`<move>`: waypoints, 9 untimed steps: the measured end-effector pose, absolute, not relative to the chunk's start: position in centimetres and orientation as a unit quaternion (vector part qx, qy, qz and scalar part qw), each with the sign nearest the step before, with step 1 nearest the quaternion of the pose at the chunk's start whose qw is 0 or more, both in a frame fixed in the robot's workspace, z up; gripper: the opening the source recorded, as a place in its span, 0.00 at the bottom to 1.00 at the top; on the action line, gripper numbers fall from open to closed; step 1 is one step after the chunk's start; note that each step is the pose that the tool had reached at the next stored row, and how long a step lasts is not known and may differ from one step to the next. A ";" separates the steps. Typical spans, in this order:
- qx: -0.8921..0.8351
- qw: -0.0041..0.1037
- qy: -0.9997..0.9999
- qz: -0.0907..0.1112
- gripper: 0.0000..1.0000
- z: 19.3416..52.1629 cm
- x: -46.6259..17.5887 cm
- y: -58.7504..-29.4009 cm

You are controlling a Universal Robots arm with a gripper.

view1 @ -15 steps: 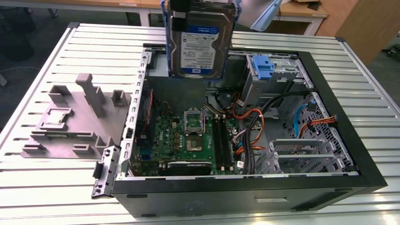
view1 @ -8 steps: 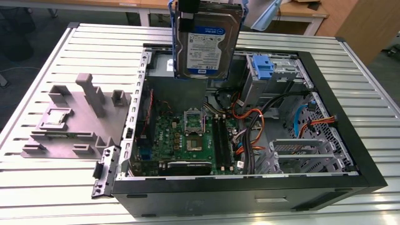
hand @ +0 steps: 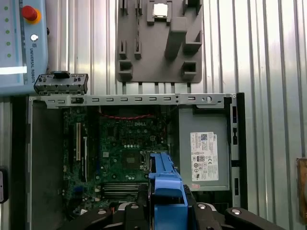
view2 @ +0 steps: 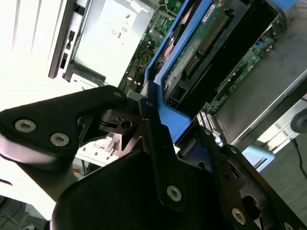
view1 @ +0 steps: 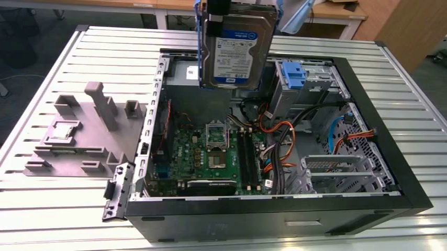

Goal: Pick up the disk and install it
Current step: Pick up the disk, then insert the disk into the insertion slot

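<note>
We see a grey fixture (view1: 77, 138) on the slatted worktop (view1: 42, 209), then the open computer case (view1: 279, 214). The disk (view1: 234, 47) hangs upright above its far side, pincer (hand: 167, 199) clamped on its blue rail (hand: 165, 177). A blue bracket (view1: 296, 78) sits just right.

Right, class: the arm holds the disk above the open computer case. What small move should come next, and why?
Probably a short sideways shift toward the exterior view's right. The gripper is shut on the disk, which hangs upright above the computer case, while the drive cage with its blue bracket lies further right.
</note>
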State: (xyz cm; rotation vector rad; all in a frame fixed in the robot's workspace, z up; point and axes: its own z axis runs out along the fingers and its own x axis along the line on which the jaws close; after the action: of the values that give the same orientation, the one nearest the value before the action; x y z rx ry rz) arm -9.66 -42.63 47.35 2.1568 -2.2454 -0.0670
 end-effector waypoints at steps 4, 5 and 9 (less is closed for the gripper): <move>0.692 0.015 -0.722 -0.020 0.36 47.3 -9.0 -42.7; 0.692 0.015 -0.722 -0.020 0.36 47.3 -9.0 -42.8; 0.690 0.016 -0.723 -0.019 0.36 47.3 -9.0 -42.8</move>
State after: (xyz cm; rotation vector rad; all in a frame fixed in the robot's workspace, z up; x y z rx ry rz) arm -9.01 -42.77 47.31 2.1467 -2.2500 -0.0606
